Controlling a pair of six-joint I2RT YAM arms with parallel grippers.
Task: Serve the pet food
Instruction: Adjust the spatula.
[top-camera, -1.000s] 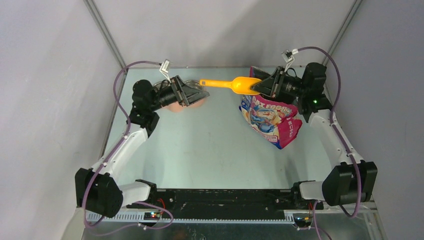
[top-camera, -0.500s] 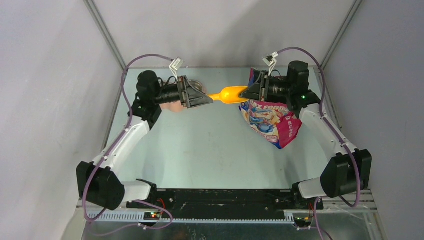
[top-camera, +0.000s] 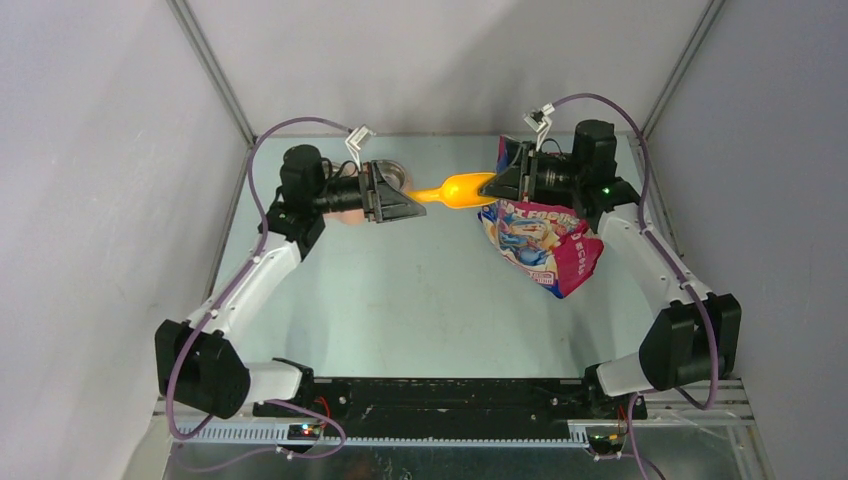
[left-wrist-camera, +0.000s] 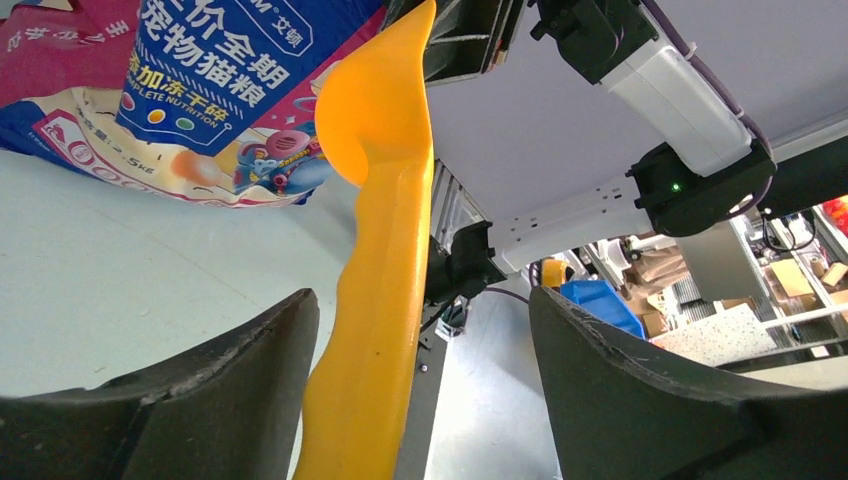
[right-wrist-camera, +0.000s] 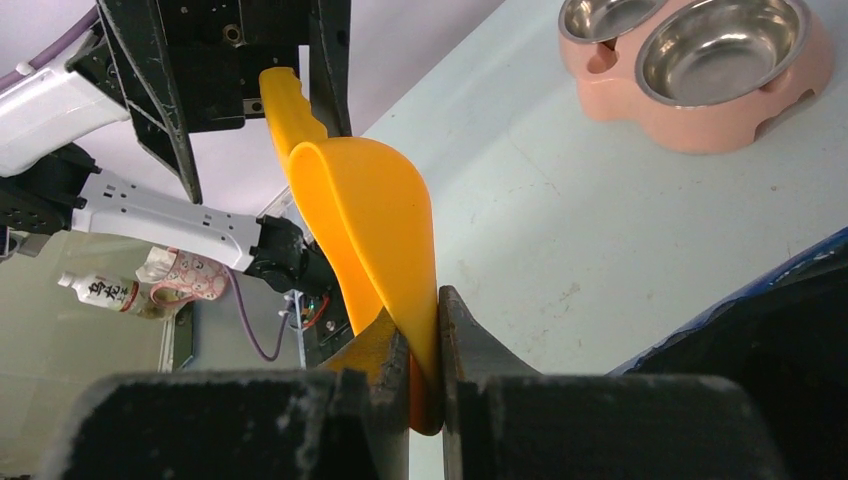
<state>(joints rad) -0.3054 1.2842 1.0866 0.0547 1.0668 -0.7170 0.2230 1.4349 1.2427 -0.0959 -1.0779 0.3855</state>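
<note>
1. Enclosure: plain grey walls stand on three sides of a pale worktop (top-camera: 400, 300). Both arm bases sit at its near edge.
2. Right hand (top-camera: 492, 185): raised above the worktop and aimed at the left hand. Its fingers (right-wrist-camera: 370, 370) are pressed together on the rim of the scoop (top-camera: 455, 188), pinching the bowl end.
3. Scoop: orange plastic, held clear of the worktop and spanning the gap between the two hands. The bowl is at the right hand and the handle reaches into the left hand.
4. Left hand (top-camera: 408, 200): raised and facing the right hand. Its fingers (left-wrist-camera: 200, 400) are spread wide, one on each side of the handle. The handle runs close along one finger and stands well apart from the other. Whether it touches that finger cannot be told.
5. Bag (top-camera: 545, 240): glossy blue, pink and red, printed "CAT FOOD". It lies on the worktop directly below the right hand and extends toward the bases. Its contents are hidden.
6. Feeder (right-wrist-camera: 700, 128): pink with two steel bowls, standing on the worktop just behind the left hand. The wrist partly covers it in the top view. Bare steel shows in both bowls.
</note>
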